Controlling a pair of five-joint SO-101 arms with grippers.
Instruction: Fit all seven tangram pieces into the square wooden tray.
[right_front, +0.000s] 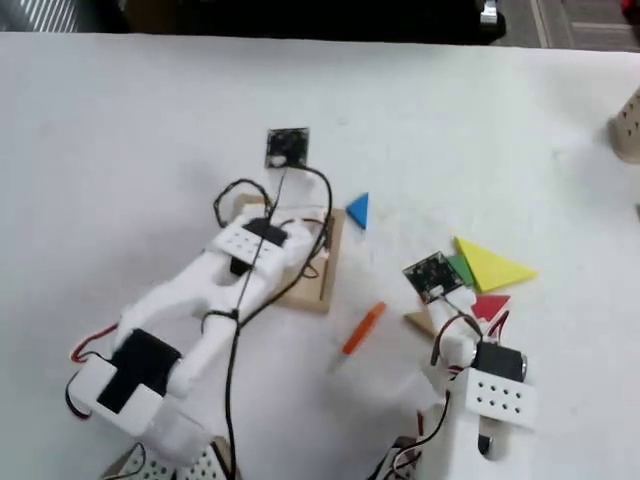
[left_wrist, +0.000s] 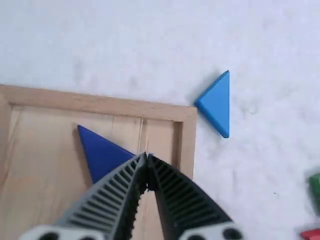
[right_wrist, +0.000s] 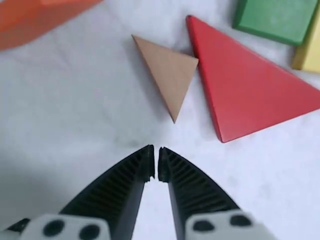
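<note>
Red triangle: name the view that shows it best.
Right wrist view: the red triangle lies close, nearly whole, beside the tan triangle. High view: small, far off. Left wrist view: a red sliver, perhaps it.

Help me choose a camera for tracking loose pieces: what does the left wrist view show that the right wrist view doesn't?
Left wrist view, not the right: wooden tray, a dark blue triangle inside it, a light blue triangle just outside its corner, the shut left gripper over the tray. Right wrist view, not the left: tan triangle, orange piece, part of a yellow piece, the shut right gripper. Both: white table, green piece, red triangle.
</note>
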